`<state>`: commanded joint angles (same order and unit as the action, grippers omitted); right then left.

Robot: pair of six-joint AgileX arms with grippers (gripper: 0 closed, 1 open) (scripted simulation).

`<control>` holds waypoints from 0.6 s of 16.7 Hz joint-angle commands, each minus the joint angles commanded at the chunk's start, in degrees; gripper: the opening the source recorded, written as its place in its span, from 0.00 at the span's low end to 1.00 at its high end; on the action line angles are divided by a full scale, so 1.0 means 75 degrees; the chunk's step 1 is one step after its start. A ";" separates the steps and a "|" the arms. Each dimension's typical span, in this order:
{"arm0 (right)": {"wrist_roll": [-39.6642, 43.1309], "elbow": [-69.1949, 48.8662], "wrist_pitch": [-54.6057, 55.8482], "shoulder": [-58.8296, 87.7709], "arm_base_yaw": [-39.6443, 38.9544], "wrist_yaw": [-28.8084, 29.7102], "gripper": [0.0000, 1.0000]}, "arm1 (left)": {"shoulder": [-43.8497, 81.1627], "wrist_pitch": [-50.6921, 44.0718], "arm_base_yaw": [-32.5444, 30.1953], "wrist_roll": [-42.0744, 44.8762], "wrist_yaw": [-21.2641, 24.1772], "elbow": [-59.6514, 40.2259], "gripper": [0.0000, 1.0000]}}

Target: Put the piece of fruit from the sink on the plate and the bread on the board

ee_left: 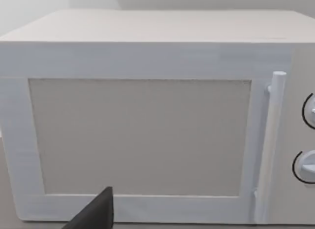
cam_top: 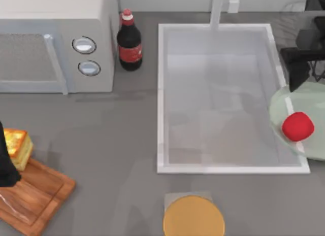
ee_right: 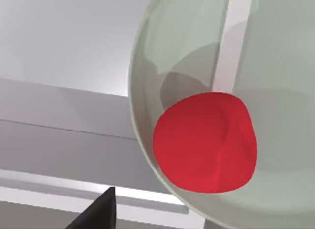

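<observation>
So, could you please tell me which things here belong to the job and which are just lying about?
Job:
- piece of fruit, on the plate
- sink
- bread, on the board
- left gripper, by the bread
- right gripper, above the plate

Lying about:
- microwave
- bottle
- orange disc

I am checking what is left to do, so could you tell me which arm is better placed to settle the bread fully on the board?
Left, I'd judge. The left gripper is beside the bread, at the board's corner on the table's left. The right gripper is far across, by the plate holding the piece of fruit.
</observation>
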<state>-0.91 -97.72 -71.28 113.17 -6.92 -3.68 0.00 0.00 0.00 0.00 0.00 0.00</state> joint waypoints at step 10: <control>0.0050 0.5418 0.3922 -0.6465 0.0381 0.0202 1.00 | 0.0000 0.0000 0.0000 0.0000 0.0000 0.0000 1.00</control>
<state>-0.54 -57.08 -41.87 64.68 -4.07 -2.16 0.00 0.00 0.00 0.00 0.00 0.00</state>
